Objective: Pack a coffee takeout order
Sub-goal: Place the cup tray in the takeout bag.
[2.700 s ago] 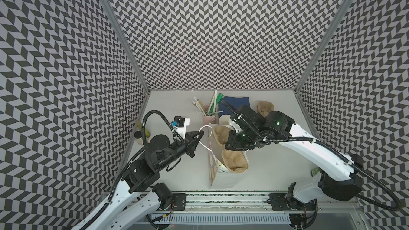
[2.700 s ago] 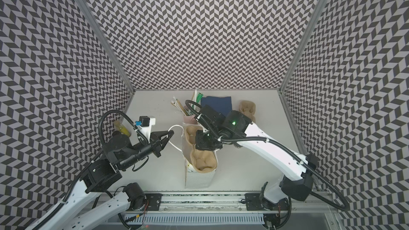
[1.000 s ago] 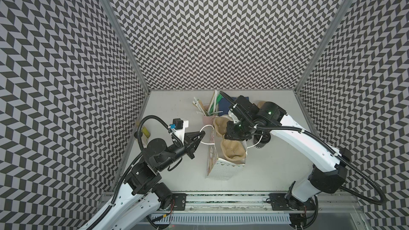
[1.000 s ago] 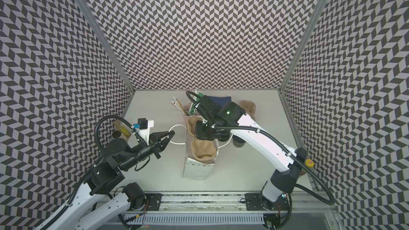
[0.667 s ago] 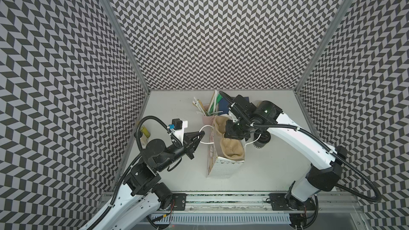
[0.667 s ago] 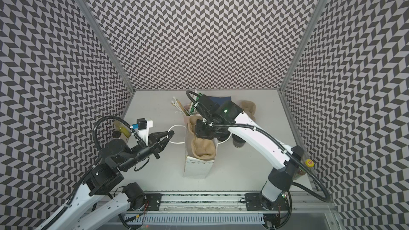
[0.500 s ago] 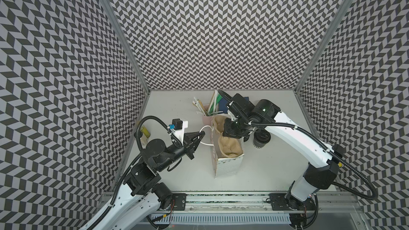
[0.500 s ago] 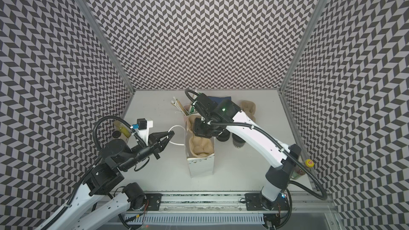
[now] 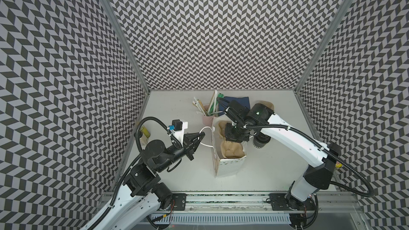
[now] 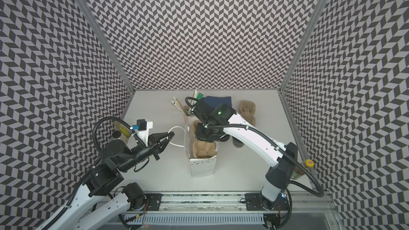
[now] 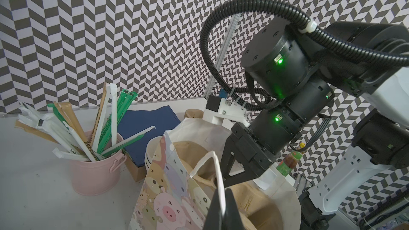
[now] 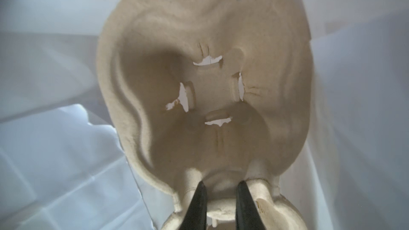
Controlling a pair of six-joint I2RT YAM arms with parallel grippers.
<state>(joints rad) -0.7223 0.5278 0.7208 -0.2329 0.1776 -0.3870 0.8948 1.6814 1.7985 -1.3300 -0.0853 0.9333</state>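
Observation:
A white paper bag [image 9: 230, 167] [image 10: 202, 167] with cartoon animals [image 11: 168, 195] stands upright mid-table. The tan two-cup carrier [image 9: 231, 149] [image 10: 203, 149] [image 12: 210, 85] sits inside its mouth. My right gripper [image 9: 234, 136] [image 12: 221, 186] reaches down into the bag, shut on the carrier's middle ridge. My left gripper [image 9: 202, 134] [image 11: 222, 190] is shut on the bag's white handle [image 11: 218, 169], holding it out to the left. The dark cup with a black lid [image 9: 260, 149] [image 10: 238, 143] stands just right of the bag, half hidden by the right arm. The navy napkin [image 9: 239, 102] [image 11: 143, 122] lies at the back.
A pink bucket of wrapped straws [image 11: 95, 169] [image 9: 208, 116] stands behind the bag, with stacked white-lined cups [image 11: 152, 151] beside it. Another pulp carrier [image 10: 247, 109] lies at the back right. Bottles stand by the left wall [image 9: 145, 131] and the right wall [image 10: 307, 164].
The right gripper has pushed the carrier further down into the bag, and the bag has straightened from a lean to upright. The left gripper has kept hold of the handle.

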